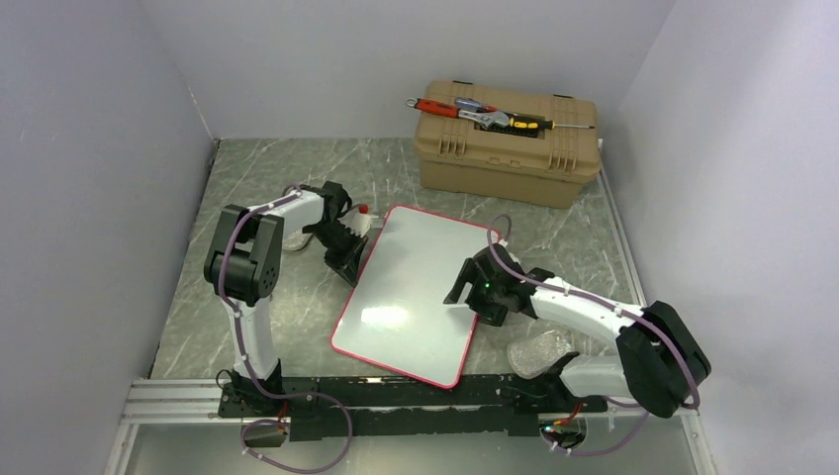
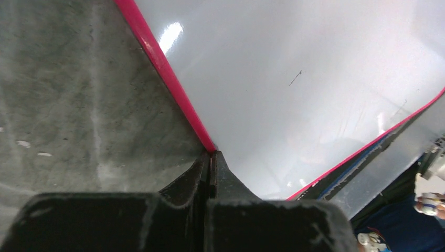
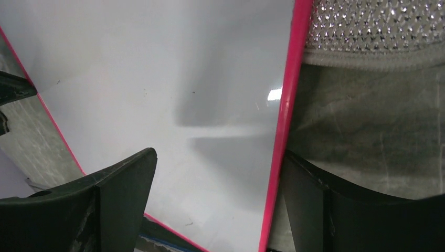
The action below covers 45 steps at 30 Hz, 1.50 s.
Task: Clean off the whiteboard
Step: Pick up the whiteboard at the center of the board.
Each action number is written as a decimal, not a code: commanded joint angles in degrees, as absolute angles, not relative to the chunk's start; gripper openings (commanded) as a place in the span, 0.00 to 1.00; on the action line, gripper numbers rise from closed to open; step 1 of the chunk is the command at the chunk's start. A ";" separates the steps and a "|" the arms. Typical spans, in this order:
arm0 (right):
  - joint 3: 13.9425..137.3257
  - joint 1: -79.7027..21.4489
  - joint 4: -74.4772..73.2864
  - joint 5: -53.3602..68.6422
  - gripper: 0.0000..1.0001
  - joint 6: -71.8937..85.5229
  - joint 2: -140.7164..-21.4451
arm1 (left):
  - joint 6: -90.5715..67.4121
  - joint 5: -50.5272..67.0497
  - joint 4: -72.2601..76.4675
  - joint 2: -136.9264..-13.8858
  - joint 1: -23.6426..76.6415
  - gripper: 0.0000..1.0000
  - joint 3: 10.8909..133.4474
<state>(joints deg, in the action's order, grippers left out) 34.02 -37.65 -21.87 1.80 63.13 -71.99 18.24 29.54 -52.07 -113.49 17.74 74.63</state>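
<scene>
Now left fingers (image 2: 195, 178) closed at whiteboard (image 1: 411, 287) rim; right fingers (image 3: 122, 184) astride.

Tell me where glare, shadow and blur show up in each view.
Top view: a soft glare patch on the whiteboard's near left part. Left wrist view: a glare streak beside the red rim, with the left fingers dark and blurred up close. Right wrist view: a small glint by the rim, a grey shadow across the board, and the right fingers out of focus.
</scene>
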 commanded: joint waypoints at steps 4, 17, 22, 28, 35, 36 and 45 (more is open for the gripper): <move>26.70 -36.31 -3.86 6.94 0.90 60.27 -71.85 | 18.35 35.86 -50.26 -118.20 18.55 0.03 71.67; 31.81 -36.30 16.69 22.41 0.67 63.05 -66.90 | 18.12 41.50 -50.33 -119.97 19.33 0.03 72.46; 33.05 -37.40 17.23 23.36 0.50 63.64 -69.26 | 18.02 41.95 -50.83 -119.44 19.94 0.03 73.51; 31.89 -37.62 26.36 25.99 0.36 66.29 -68.38 | 17.93 41.48 -50.92 -116.28 19.95 0.03 72.79; 41.83 -37.49 -4.29 16.37 0.59 54.82 -67.17 | 18.06 41.59 -50.59 -118.47 19.95 0.03 73.15; 43.88 -37.52 -12.31 12.34 0.62 51.70 -68.54 | 17.96 41.32 -50.40 -118.38 19.95 0.03 73.13; 34.77 -36.74 -18.92 -2.05 0.86 48.45 -73.50 | 17.93 39.03 -49.62 -118.25 18.74 0.03 72.36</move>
<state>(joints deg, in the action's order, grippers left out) 36.62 -35.94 -21.39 0.08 48.93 -71.00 17.78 33.98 -55.88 -115.42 16.43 74.22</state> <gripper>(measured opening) 0.846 0.034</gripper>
